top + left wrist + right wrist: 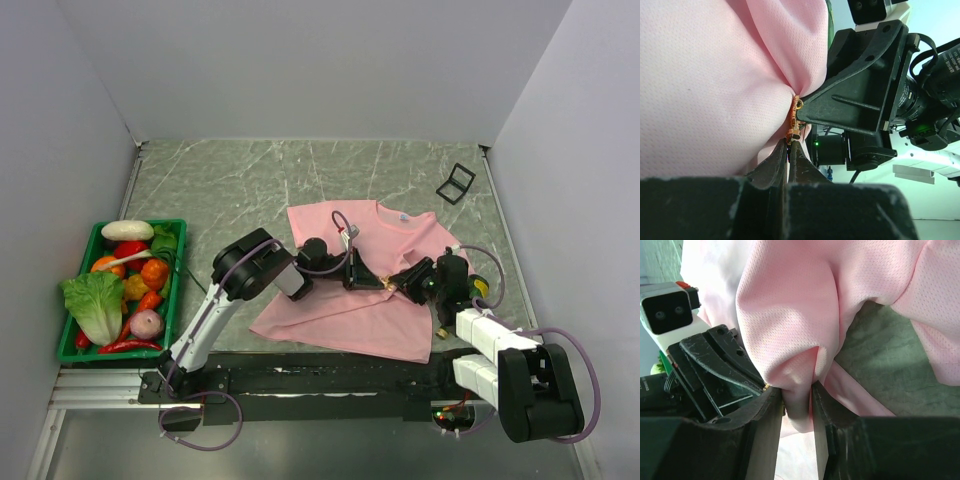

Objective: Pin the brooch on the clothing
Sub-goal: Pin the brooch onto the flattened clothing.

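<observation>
Left gripper (789, 145) clamps brooch (796, 119) | right gripper (797, 400) pinches clothing (790, 315) fold

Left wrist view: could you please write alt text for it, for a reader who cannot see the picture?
The left pincer, shut, holds the tiny orange brooch at a bunched fold of the pink T-shirt, which fills the left of the frame. The black right pincer juts in from the right, its tip meeting the brooch at the same fold.
</observation>
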Robot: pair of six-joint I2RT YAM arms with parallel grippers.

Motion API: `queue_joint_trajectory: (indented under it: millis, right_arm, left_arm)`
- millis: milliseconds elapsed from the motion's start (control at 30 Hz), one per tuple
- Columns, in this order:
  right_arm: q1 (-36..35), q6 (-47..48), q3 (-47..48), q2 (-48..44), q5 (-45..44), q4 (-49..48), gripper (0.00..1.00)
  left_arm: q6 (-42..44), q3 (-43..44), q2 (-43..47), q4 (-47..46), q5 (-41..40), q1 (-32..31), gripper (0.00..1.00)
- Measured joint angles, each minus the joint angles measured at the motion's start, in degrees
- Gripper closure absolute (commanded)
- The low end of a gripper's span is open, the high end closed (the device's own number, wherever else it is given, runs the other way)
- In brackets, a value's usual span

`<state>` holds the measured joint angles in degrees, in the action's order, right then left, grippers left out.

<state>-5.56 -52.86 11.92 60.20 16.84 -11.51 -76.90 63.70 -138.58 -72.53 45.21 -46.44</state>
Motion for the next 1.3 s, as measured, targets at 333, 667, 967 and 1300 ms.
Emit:
queue_joint_trajectory:
  millis: [333,667,967,1300]
  right_arm:
    - [0.04,0.22,-0.15,0.04,-0.02,0.04,0.65]
    - [0.11,0.50,-0.26,0.07,-0.57,-0.17,0.65]
    - [0.22,1.57,-0.42,-0.04,-1.01,0.46,0.48]
    - [4.61,4.31,-0.42,-5.46,2.89,1.73,0.35]
  left_arm:
    - [4.15,-2.12,2.14,1.22,-3.02,-0.90,0.99]
    - [12.33,-2.99,6.23,8.61,-6.32,-1.99,0.99]
    - [15.78,-2.89,8.09,13.90,-7.96,-2.69,0.99]
    - [11.37,0.98,7.19,12.63,-3.80,-0.72,0.99]
